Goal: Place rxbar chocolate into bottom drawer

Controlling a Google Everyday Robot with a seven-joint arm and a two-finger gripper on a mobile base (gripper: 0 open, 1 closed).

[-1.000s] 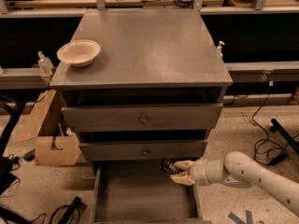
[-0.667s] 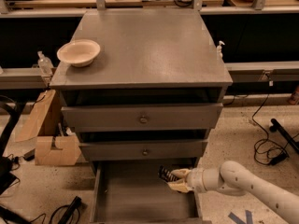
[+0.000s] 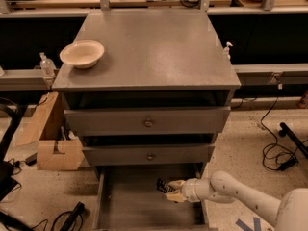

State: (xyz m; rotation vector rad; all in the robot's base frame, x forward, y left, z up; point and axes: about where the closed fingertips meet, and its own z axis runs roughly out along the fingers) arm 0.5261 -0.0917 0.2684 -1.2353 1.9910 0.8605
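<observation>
A grey metal cabinet (image 3: pixel 154 47) stands on speckled flooring (image 3: pixel 245 143), with a cream bowl (image 3: pixel 82 53) at ten o'clock on its top. The bottom drawer (image 3: pixel 127 203) is pulled out. From four o'clock the gripper (image 3: pixel 169 190) reaches over the drawer's right side, its fingers pinched on the rxbar chocolate (image 3: pixel 162 185), which is above the drawer floor.

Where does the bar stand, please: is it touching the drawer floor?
Cannot tell. The camera view shows the claw holding the bar inside the open drawer, but from above, so neither contact nor gap shows.
</observation>
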